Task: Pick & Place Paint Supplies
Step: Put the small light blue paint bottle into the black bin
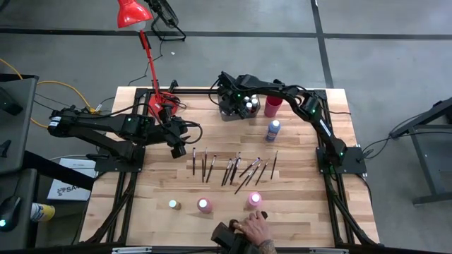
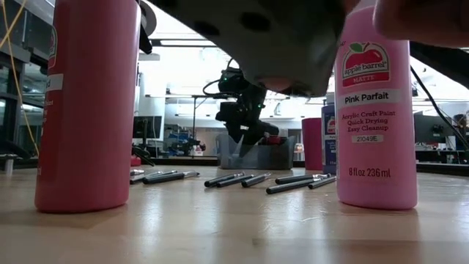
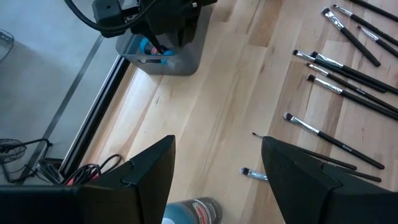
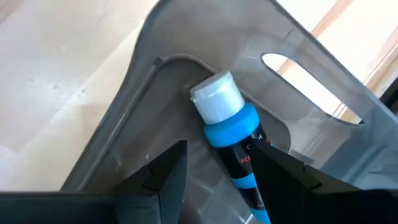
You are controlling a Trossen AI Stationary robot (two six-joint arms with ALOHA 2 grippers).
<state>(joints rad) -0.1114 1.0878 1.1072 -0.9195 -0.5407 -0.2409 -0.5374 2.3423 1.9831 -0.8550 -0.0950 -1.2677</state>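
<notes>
Tabletop's pink bottle (image 2: 375, 110) reads "apple barrel, Pink Parfait".

My right gripper (image 4: 214, 177) is showing black fingers around a blue bottle (image 4: 233, 134) with a pale white cap, inside the grey bin (image 4: 323, 112). The pale wood-grain tabletop (image 1: 296, 190) is carrying dark-handled brushes (image 1: 233, 168). Toward six o'clock a pink bottle (image 1: 254, 200) is standing; at twelve o'clock the red cup (image 1: 272, 106) and a red lamp (image 1: 133, 13) are standing.
</notes>
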